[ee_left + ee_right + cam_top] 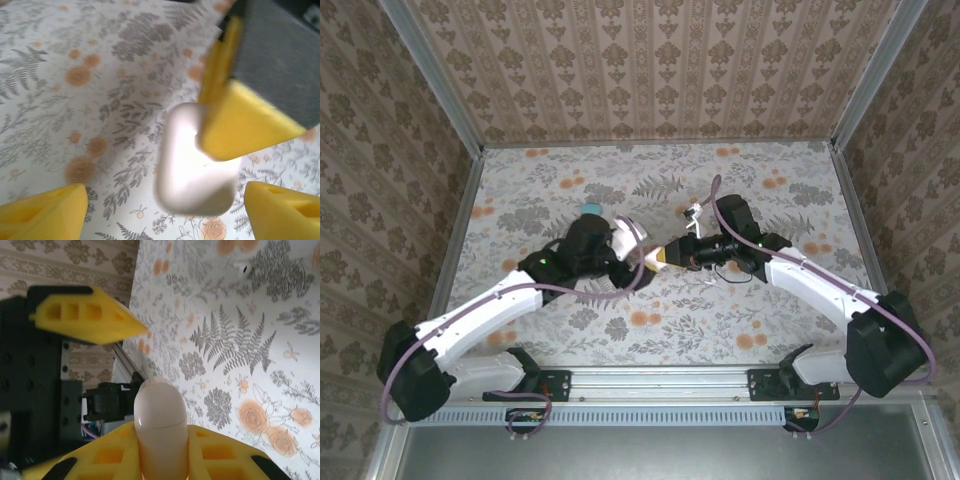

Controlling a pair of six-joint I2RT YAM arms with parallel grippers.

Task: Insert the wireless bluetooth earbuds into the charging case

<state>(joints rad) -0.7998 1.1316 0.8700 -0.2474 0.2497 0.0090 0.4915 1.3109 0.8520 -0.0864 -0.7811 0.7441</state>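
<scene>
Low in the right wrist view, my right jaws pinched the white charging case [160, 425]; my left jaws stood spread, clear of it. Farther off, upper right, a white earbud [244, 268] lay on the table [260, 365]. Case handover, I judged; next, my left jaws needed to take it back in the air.
</scene>
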